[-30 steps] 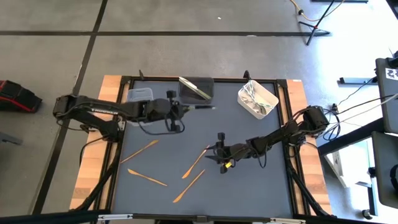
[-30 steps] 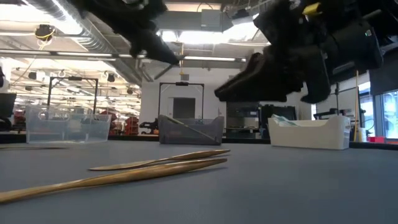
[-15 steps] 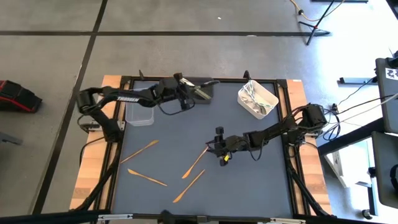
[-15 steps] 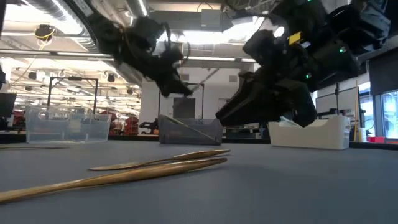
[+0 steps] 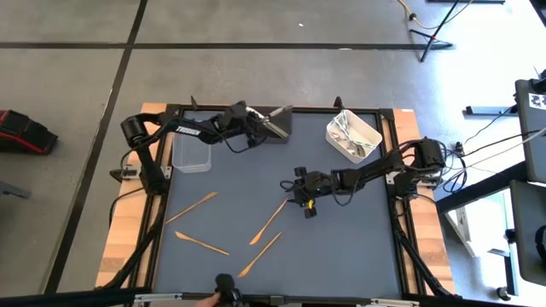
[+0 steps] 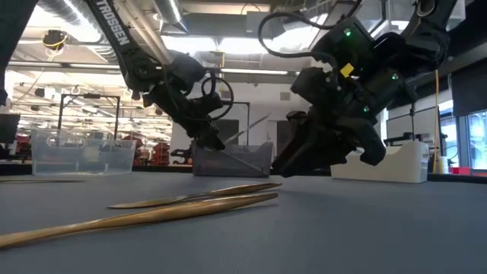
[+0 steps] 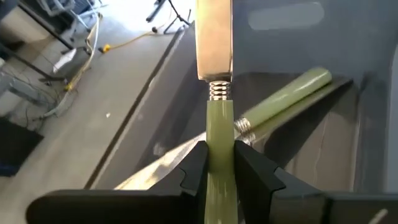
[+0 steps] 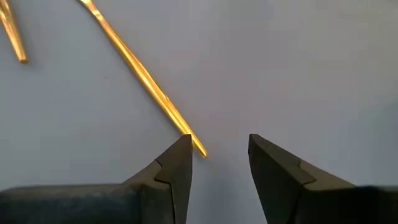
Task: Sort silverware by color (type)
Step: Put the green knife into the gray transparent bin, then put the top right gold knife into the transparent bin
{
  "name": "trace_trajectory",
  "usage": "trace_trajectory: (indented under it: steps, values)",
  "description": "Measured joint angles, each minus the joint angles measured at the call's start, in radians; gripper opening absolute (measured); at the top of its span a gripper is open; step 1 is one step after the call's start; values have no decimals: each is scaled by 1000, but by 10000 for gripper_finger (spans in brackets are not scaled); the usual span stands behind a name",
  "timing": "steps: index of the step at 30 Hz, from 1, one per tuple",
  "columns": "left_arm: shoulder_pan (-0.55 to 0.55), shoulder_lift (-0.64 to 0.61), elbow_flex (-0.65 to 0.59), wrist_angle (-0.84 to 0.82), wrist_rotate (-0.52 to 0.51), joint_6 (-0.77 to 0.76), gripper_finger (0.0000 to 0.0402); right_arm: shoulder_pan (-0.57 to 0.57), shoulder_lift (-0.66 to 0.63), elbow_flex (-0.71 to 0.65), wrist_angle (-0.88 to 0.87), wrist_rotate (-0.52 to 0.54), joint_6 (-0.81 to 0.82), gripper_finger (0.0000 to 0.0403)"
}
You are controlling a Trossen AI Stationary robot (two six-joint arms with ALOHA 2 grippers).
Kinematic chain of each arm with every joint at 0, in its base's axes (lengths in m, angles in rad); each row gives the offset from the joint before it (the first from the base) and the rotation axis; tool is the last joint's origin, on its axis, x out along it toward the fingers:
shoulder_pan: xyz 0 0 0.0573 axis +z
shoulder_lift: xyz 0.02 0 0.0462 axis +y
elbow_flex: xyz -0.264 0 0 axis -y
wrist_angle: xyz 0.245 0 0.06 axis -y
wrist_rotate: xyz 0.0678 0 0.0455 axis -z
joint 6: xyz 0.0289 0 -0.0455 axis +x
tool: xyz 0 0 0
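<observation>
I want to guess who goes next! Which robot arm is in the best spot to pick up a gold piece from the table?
Probably the right. The right gripper is open with a gold piece's tip just ahead of its fingers. The left gripper is busy, shut on a green-handled knife over the dark tub.

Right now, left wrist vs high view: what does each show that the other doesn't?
Left wrist only: the left gripper is shut on a green-handled knife, and a second green-handled piece already lies inside the dark grey tub.

High only: four copper-gold pieces loose on the mat, the right gripper open over one of them, the clear tub and the white tub holding silver cutlery.

Both: the left gripper at the dark grey tub on the table's far edge.
</observation>
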Motion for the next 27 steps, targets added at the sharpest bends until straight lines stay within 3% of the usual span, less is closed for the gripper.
trace_trajectory:
  steps: [8,13,18,27]
  values:
    - [0,-1,0,-16,-3,-48,64,-7,0,0,14,-22,-22,144]
    - [-3,-17,0,-40,-29,-78,106,-7,0,0,23,-22,-21,144]
    - [-39,-105,0,-104,-43,-103,140,-5,0,0,33,-22,-3,144]
    - [-180,-287,1,-322,-54,-206,144,-5,0,0,37,-24,7,144]
